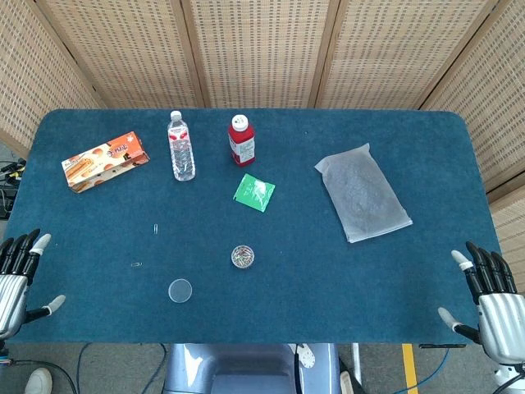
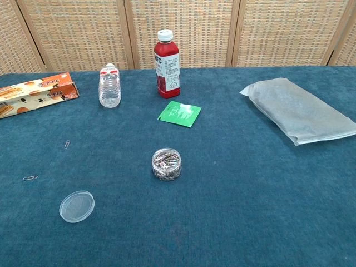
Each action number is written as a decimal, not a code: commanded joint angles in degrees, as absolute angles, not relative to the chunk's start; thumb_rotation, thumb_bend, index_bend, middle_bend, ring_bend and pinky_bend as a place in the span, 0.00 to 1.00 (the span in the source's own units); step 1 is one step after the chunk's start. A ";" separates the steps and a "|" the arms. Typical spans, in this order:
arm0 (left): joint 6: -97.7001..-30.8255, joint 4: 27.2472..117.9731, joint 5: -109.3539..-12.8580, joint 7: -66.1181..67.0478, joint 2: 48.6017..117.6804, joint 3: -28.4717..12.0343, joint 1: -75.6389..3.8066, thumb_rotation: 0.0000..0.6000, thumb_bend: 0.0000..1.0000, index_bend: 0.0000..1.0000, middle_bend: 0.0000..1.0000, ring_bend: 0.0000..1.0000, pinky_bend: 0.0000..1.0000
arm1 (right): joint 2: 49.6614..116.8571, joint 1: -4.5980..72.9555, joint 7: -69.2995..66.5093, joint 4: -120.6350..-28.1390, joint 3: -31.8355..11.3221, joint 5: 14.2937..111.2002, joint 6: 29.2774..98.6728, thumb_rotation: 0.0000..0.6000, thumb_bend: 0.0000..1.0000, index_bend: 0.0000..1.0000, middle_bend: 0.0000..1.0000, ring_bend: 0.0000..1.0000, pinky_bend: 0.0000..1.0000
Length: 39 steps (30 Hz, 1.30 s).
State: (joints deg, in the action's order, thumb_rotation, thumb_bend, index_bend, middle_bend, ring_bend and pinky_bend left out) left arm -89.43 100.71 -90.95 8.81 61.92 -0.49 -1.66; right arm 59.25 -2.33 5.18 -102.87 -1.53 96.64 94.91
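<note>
The blue cloth-covered table (image 1: pixel 328 271) carries everything, and both hands sit at its side edges. The left hand (image 1: pixel 16 275) is at the near left corner and the right hand (image 1: pixel 492 295) at the near right corner, each with its fingers spread and nothing in them; only the head view shows them. The things nearest the left hand are small, and I judge that the trouble lies there. The little clear jar (image 2: pixel 167 163) stands near the table's middle, uncovered and full of clips, so a broad hand brushing it sideways would likely tip it and scatter its load. The clear lid (image 2: pixel 77 206), to the near left of the jar and well apart from it, lies flat on the cloth. Fingers may slide over its thin rim or push it along rather than get under it. The farther paper clip (image 2: pixel 67 144) and the nearer paper clip (image 2: pixel 30 178) are thin wire on the nap, easy to miss, pinch poorly or flick off the left edge. As to bearing, the jar stands upright, its axis vertical and its mouth up. The lid is round, so it has no long axis, and I cannot tell which face is up. The farther clip's long axis runs roughly away from the robot, slightly tilted, while the nearer clip lies almost straight across, left to right.
</note>
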 commanded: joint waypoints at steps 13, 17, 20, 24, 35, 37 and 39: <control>-82.24 98.38 -85.94 9.11 63.70 -2.64 -5.67 1.00 0.09 0.00 0.00 0.00 0.00 | 59.11 -2.31 4.98 -103.24 -1.93 95.94 95.02 1.00 0.00 0.08 0.00 0.00 0.00; -77.41 97.32 -83.01 10.62 65.41 -3.10 -8.04 1.00 0.09 0.00 0.00 0.00 0.00 | 58.95 -2.16 4.57 -103.32 -2.22 95.12 94.69 1.00 0.00 0.08 0.00 0.00 0.00; -73.24 95.79 -80.48 11.39 67.50 -3.65 -10.23 1.00 0.10 0.05 0.00 0.00 0.00 | 58.89 -1.96 4.36 -103.27 -2.41 94.44 94.21 1.00 0.00 0.08 0.00 0.00 0.00; -67.29 93.59 -77.09 11.55 70.40 -4.61 -13.59 1.00 0.15 0.25 0.00 0.00 0.00 | 58.83 -1.83 4.03 -103.13 -2.43 94.07 93.83 1.00 0.00 0.08 0.00 0.00 0.00; -57.28 91.18 -59.99 20.66 76.72 -8.59 -21.27 1.00 0.24 0.37 0.00 0.00 0.00 | 58.51 -1.69 2.92 -102.96 -2.52 93.54 93.51 1.00 0.00 0.08 0.00 0.00 0.00; -56.51 91.87 -57.16 22.08 76.59 -8.53 -21.95 1.00 0.26 0.38 0.00 0.00 0.00 | 58.49 -1.64 2.88 -102.96 -2.48 93.56 93.41 1.00 0.00 0.08 0.00 0.00 0.00; -56.01 92.31 -54.80 23.69 76.49 -8.18 -22.61 1.00 0.27 0.40 0.00 0.00 0.00 | 58.50 -1.61 2.83 -102.94 -2.46 93.57 93.36 1.00 0.00 0.08 0.00 0.00 0.00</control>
State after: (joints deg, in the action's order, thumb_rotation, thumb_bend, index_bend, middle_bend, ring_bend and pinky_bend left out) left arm -57.29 91.67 -57.48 21.52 76.18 -8.04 -21.29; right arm 58.49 -1.61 2.83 -102.94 -2.46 93.57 93.37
